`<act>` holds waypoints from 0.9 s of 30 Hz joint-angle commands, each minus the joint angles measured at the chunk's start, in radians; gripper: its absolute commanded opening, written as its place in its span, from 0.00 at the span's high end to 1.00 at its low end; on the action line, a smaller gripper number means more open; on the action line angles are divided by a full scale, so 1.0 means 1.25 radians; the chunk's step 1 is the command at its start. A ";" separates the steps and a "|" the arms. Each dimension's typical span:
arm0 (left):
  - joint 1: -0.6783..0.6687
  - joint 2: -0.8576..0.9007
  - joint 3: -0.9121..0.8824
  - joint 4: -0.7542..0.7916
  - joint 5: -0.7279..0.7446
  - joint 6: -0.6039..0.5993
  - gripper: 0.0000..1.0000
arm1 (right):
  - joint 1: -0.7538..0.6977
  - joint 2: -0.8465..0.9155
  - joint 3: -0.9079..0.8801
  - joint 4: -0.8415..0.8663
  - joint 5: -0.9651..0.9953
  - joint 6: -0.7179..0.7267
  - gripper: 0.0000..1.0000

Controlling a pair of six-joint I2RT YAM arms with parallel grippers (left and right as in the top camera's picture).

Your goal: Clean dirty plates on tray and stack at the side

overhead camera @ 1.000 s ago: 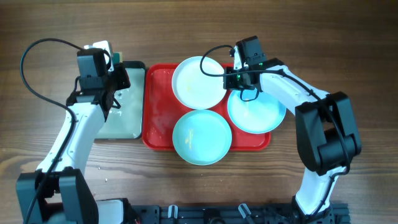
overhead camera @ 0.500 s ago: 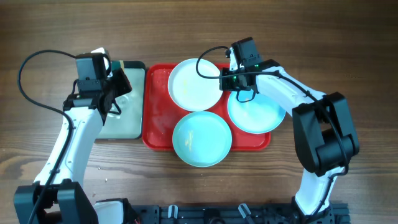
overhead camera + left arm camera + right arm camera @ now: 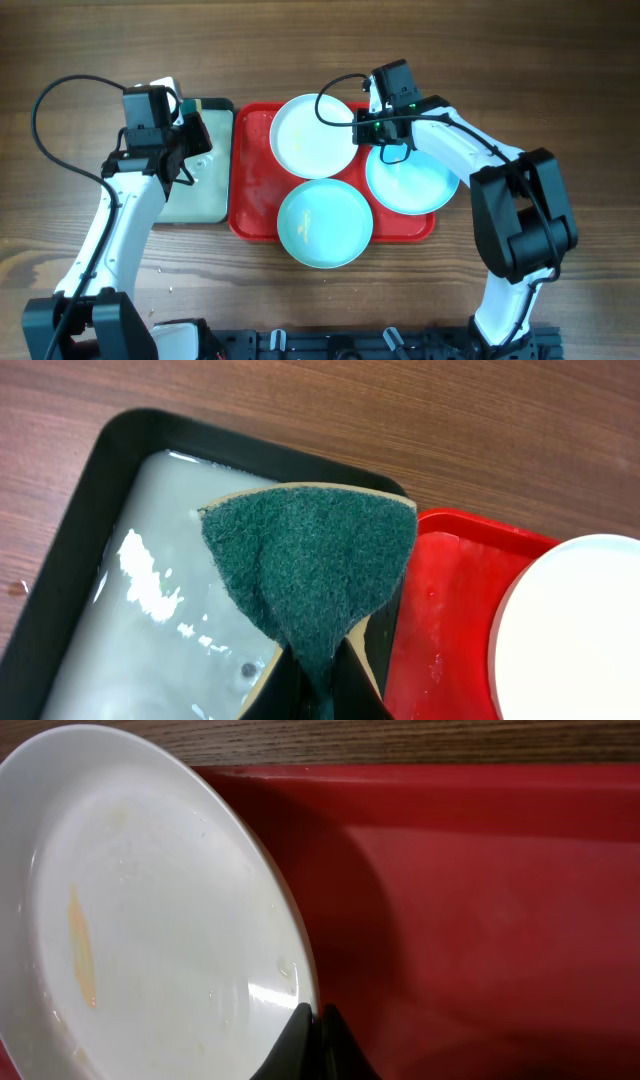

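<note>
Two grips: left pincer clamps the green sponge, right pincer clamps the white plate at its rim, over the tray.

The overhead view looks straight down on the whole table from well above, taking in both arms, the red tray and the black-rimmed tray against its left edge. The left wrist view hangs close over the black-rimmed tray's far right corner, facing down past a green scouring pad, and shares with the overhead the trays' meeting edges and the white plate. The right wrist view sits nearer still, low at the red tray's far edge, sharing that plate with both.
</note>
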 commanded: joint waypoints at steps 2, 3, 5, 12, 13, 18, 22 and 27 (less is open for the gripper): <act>-0.002 -0.016 0.002 0.017 -0.039 0.103 0.96 | 0.028 -0.006 0.016 0.021 -0.002 -0.028 0.95; -0.002 -0.016 0.002 0.029 -0.051 0.103 0.96 | 0.037 -0.006 0.016 0.034 -0.001 -0.043 0.96; -0.003 -0.016 0.002 0.049 -0.050 0.103 0.96 | 0.046 -0.006 0.016 0.052 0.011 -0.049 0.96; -0.021 -0.016 0.007 0.071 -0.105 0.142 0.96 | 0.046 -0.006 0.016 0.058 0.010 -0.050 0.96; -0.028 -0.016 0.022 0.058 -0.104 0.139 0.96 | 0.046 -0.006 0.016 0.058 0.010 -0.047 0.96; -0.040 -0.016 0.100 0.013 -0.104 0.164 0.96 | 0.047 -0.006 0.016 0.061 -0.008 -0.005 0.96; -0.042 0.008 0.099 -0.020 -0.104 0.187 0.96 | 0.054 -0.006 0.016 0.065 -0.014 0.057 0.96; -0.070 0.048 0.099 -0.042 -0.095 0.214 0.96 | 0.074 -0.006 0.015 0.076 -0.011 0.059 0.96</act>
